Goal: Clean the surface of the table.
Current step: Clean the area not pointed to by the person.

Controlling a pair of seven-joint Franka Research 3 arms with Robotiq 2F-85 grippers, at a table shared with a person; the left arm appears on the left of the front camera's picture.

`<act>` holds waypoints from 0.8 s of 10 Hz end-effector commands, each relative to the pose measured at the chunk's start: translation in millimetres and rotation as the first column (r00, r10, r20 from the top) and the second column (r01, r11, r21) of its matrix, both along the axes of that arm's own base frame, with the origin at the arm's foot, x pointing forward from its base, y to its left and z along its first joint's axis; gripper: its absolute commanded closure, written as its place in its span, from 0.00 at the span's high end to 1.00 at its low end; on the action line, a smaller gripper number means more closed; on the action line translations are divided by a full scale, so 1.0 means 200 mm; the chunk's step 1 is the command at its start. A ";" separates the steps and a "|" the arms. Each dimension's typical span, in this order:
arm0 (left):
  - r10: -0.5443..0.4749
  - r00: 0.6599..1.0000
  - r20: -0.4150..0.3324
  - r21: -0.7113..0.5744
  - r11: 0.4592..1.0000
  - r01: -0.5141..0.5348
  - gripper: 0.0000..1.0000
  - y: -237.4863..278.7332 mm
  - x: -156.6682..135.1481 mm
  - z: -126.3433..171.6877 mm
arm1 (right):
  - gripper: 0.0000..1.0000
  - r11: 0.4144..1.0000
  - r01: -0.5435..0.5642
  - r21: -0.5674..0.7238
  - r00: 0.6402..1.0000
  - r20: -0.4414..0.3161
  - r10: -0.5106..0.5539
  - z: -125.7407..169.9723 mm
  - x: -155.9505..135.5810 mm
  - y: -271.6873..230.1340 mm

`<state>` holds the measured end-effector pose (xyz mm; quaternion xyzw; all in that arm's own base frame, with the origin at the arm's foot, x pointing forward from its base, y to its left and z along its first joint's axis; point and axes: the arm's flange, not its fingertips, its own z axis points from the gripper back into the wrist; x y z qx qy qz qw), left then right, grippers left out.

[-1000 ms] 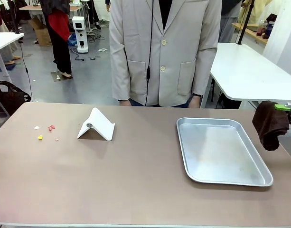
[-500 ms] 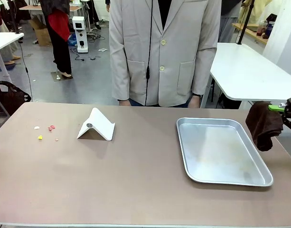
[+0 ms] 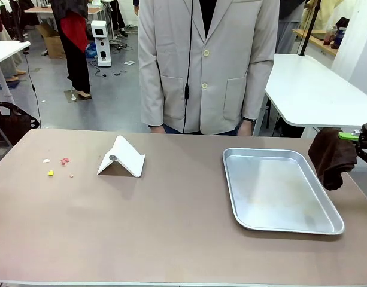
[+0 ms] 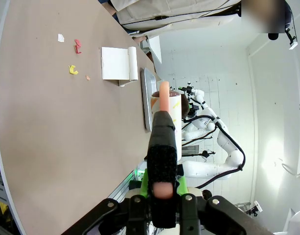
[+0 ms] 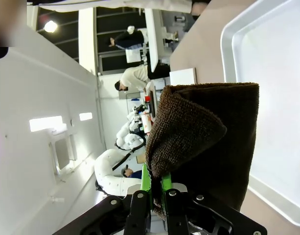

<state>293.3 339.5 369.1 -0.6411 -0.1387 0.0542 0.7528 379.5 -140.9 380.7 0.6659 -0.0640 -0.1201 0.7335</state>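
Brown cloth (image 3: 333, 156) is hanging from the right gripper (image 3: 358, 136), whose green pads are pinching its top edge. In the right wrist view the jaws of this gripper (image 5: 156, 188) are pressing together on a fold of the cloth (image 5: 203, 142), with the rest bunching up in front of them. The cloth is dangling clear of the table (image 3: 171, 227), just beside the right rim of the tray (image 3: 226, 179). The tray is lying empty on the table's right half.

The left gripper (image 4: 162, 188) is clamping a black tool (image 4: 163, 142) with a pinkish tip. The tool is sticking straight out between the fingers, above the table (image 4: 42, 122).

The table is stretching across the whole front view, brownish and matte. A white stand (image 3: 121, 157) is sitting on its left half. Small scraps (image 3: 57, 164), pink, yellow and white, are lying near the stand on its left. A person (image 3: 207, 60) in a pale jacket is standing at the far edge.
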 end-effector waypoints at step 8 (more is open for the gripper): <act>0.149 0.987 -0.052 0.215 0.967 -0.135 0.22 -0.10 0.03 0.09 | 0.09 1.000 0.001 -0.012 1.000 0.022 -0.001 0.01 0.01 0.00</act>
